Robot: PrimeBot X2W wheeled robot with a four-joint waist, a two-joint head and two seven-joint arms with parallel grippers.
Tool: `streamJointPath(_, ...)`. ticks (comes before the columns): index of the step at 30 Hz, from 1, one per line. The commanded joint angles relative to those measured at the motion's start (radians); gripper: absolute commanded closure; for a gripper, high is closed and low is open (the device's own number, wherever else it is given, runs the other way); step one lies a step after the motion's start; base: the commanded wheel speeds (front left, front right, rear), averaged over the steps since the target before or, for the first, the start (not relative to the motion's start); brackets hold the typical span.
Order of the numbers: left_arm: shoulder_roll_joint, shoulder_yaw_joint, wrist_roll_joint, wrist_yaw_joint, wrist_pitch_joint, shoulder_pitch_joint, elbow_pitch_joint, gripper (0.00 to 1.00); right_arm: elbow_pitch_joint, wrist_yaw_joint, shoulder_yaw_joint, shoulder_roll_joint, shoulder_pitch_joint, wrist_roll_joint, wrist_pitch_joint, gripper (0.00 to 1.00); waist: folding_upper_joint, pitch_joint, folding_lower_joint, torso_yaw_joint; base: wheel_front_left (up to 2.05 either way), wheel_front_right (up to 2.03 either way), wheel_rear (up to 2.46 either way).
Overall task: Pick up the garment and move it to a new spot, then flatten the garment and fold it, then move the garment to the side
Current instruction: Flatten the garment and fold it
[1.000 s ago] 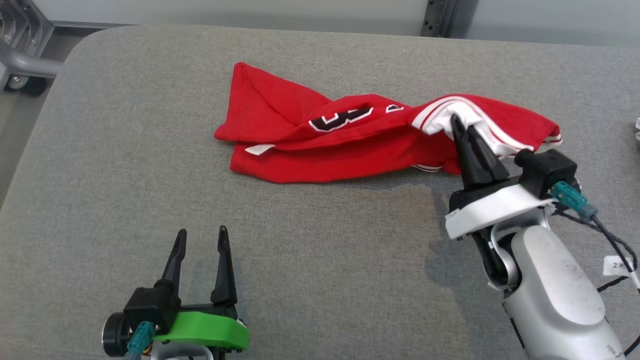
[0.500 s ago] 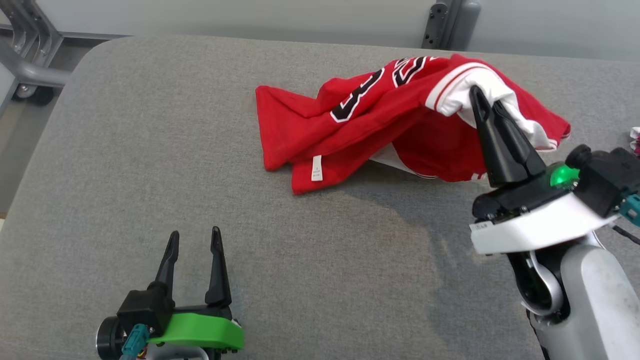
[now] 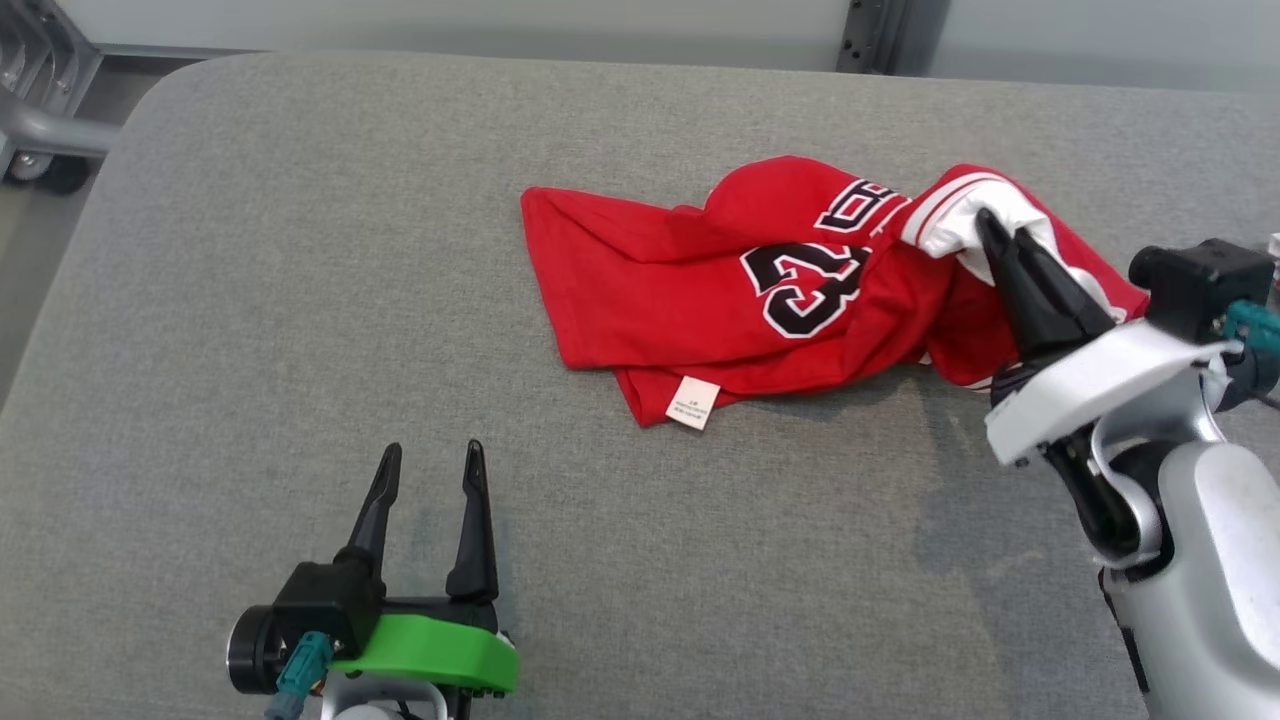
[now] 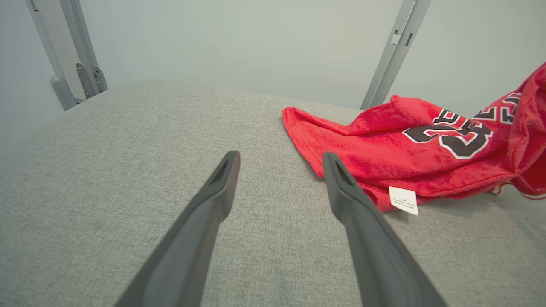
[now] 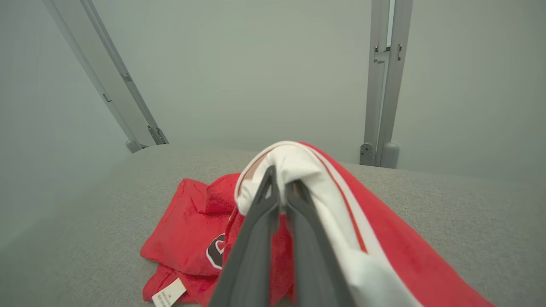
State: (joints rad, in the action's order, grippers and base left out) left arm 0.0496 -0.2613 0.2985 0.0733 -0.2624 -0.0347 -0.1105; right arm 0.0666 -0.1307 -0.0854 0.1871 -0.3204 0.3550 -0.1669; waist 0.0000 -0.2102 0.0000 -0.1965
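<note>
The garment (image 3: 700, 300), crumpled on the worktop's (image 3: 300, 300) far right, is clamped at its white trim by the right pincer (image 3: 1002, 228), seemingly on little cloth, so a tug could slip it free; the left pincer (image 3: 430, 455) gapes empty.

— What do we make of the garment (image 3: 690, 300)?
— We see a red jersey, crumpled rather than flat, with black numerals (image 3: 805, 290) edged in white facing up.
— Where does it sit?
— Its white-banded edge (image 3: 950, 215) is pinched between the closed fingers of the right pincer (image 3: 1002, 228) and raised off the desk (image 3: 300, 300). From that grip the cloth drapes down and spreads away to the pincer's left, lying folded over itself on the desk.
— And the near side?
— We find a small white label (image 3: 692, 402) at the hem corner. That corner is the part nearest the left pincer (image 3: 433, 447), ahead of it and to its right, though well apart from it.
</note>
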Motion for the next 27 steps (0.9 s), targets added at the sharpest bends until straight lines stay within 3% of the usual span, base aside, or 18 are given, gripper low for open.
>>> streamJointPath(1,0.002,-0.006,0.003,0.002,-0.003,-0.02,-0.003,0.0,-0.066,0.0,0.009,0.013,-0.05,-0.002,0.001,1.0,0.0,-0.041,0.0,-0.049,0.0,0.0,0.0)
streamJointPath(5,0.002,-0.029,0.013,0.003,-0.003,-0.037,-0.011,0.0,-0.311,0.0,0.019,0.062,-0.193,-0.054,0.019,1.0,0.0,-0.073,0.0,-0.098,0.0,0.0,0.0)
streamJointPath(9,0.002,-0.047,0.02,0.008,-0.003,-0.049,-0.016,0.0,-0.513,0.0,0.063,0.038,-0.312,-0.024,0.057,1.0,0.0,-0.092,0.0,-0.13,0.0,0.0,0.0)
streamJointPath(10,0.002,-0.049,0.02,0.008,-0.003,-0.05,-0.017,0.0,-0.557,0.0,0.061,0.04,-0.339,-0.03,0.069,0.87,0.0,-0.095,0.0,-0.133,0.0,0.0,0.0)
streamJointPath(11,0.002,-0.051,0.02,0.01,-0.003,-0.051,-0.018,0.0,-0.593,0.0,0.058,0.039,-0.364,-0.032,0.082,0.67,0.0,-0.096,0.0,-0.134,0.0,0.0,0.0)
streamJointPath(12,0.002,-0.052,0.02,0.012,-0.003,-0.051,-0.019,0.0,-0.63,0.0,0.053,0.037,-0.384,-0.032,0.096,0.14,0.0,-0.096,0.0,-0.135,0.0,0.0,0.0)
streamJointPath(13,0.002,-0.052,0.019,0.013,-0.003,-0.05,-0.019,0.0,-0.656,0.0,0.043,0.039,-0.403,-0.043,0.117,0.0,0.0,-0.096,0.0,-0.134,0.0,0.0,0.0)
streamJointPath(19,0.002,-0.043,0.004,0.015,-0.003,-0.041,-0.017,0.0,-0.717,0.0,-0.025,0.035,-0.448,-0.026,0.242,0.0,0.0,-0.083,0.0,-0.094,0.0,0.0,0.0)
streamJointPath(27,0.002,-0.03,-0.018,0.006,-0.002,-0.04,-0.012,0.0,-0.674,0.0,-0.093,0.099,-0.378,0.016,0.311,0.0,0.0,-0.086,0.0,-0.022,0.0,0.0,0.0)
